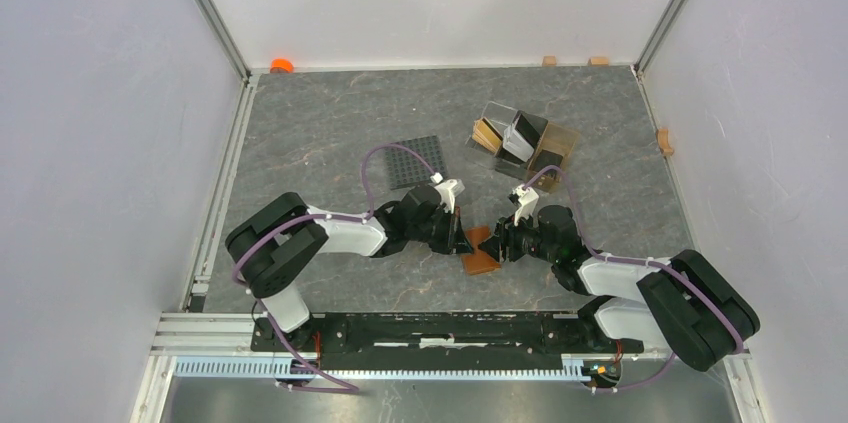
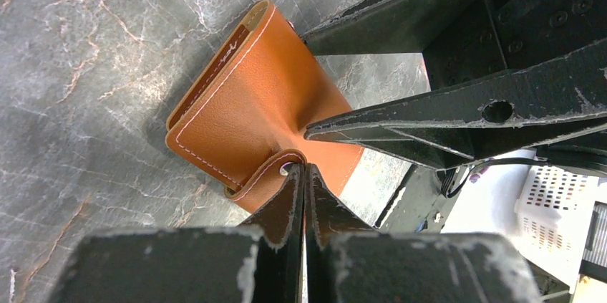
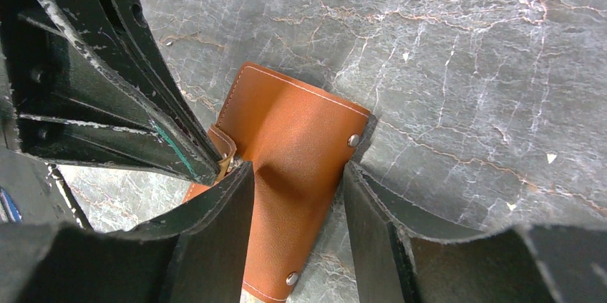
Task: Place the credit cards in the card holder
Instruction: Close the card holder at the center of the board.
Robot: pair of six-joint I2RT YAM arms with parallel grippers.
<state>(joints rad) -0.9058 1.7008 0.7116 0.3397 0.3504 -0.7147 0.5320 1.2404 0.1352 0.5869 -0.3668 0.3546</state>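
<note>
Wallet (image 1: 481,261) of tan, grained leather with pale stitching lies on the grey marbled table (image 1: 330,113) between the two arms, near their grippers. From above, most of it shows between the black fingers. The left gripper (image 2: 304,174) is closed tight, nipping the small strap (image 2: 266,176) at the wallet's edge. The right gripper (image 3: 298,167) stands about half open at the wallet, with one finger pressed on its top face and the other at its edge so that the leather buckles a little. Two metal studs (image 3: 353,140) show on one flap; the inner slots cannot be seen. The cards (image 1: 522,133) stand well apart at the far side in a clear amber stand (image 1: 555,148), too small to count. A dark, studded square plate (image 1: 418,161) lies left of the stand.
</note>
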